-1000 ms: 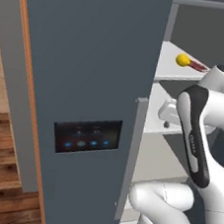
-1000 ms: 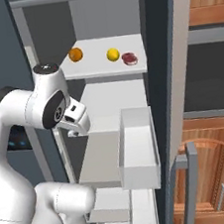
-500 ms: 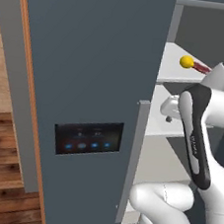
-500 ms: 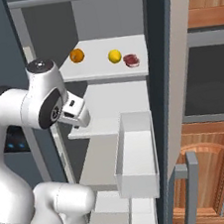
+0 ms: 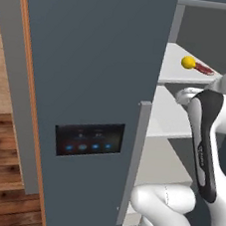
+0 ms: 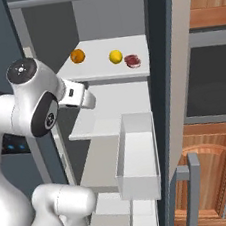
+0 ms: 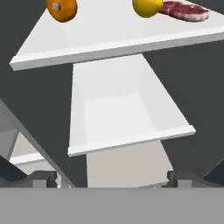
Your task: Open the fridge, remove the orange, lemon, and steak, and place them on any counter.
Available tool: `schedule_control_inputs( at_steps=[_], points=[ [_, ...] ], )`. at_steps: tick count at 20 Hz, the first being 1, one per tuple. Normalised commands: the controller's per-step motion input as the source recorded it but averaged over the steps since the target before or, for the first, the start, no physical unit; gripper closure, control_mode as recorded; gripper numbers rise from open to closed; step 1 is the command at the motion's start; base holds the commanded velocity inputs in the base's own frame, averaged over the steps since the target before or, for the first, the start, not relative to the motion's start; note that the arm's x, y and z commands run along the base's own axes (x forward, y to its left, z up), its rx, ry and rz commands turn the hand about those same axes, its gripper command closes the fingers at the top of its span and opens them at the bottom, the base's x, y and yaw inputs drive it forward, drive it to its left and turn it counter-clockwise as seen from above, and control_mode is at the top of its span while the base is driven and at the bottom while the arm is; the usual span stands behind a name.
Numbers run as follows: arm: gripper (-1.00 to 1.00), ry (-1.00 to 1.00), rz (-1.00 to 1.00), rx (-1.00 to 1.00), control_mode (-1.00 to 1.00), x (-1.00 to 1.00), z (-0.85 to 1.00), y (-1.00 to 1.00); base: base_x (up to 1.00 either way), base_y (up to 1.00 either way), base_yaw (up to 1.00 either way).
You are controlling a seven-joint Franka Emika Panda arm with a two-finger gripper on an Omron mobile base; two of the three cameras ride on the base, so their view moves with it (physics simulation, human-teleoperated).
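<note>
In the right base view, the tall dark blue-grey fridge (image 6: 165, 52) is seen opened, while the round orange (image 6: 77, 55), small yellow lemon (image 6: 115, 56) and flat red steak (image 6: 132, 60) are left unpicked on the upper-centre shelf, and the two-finger gripper (image 7: 113, 178) is held wide and empty.

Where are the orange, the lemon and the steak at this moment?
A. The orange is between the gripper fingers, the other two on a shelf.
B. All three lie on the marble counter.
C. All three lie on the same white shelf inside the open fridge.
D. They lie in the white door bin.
C: in the right base view the orange, the lemon and the steak lie in a row on the top white shelf of the fridge.
</note>
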Motion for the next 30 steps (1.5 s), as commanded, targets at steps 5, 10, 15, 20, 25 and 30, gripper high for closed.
schedule_control_inputs(
  at_steps=[5, 10, 15, 20, 25, 30],
  points=[
    [-1.00, -0.31, 0.00, -0.16, -1.00, 0.23, 0.34, -0.38, 0.00, 0.00, 0.00],
    [-1.00, -0.24, 0.00, -0.13, -1.00, 0.29, 0.36, -0.41, 0.00, 0.00, 0.00],
    [-1.00, -0.08, 0.00, -0.06, -1.00, 0.33, 0.50, -0.08, 0.00, 0.00, 0.00],
    [-1.00, 0.04, 0.00, 0.00, -1.00, 0.55, 0.42, 0.00, 0.00, 0.00, 0.00],
    [-1.00, 0.12, 0.00, 0.00, -1.00, 0.63, 0.13, 0.00, 0.00, 0.00, 0.00],
    [-1.00, 0.13, 0.00, 0.02, -1.00, 0.53, 0.00, -0.09, 0.00, 0.00, 0.00]
  ],
)
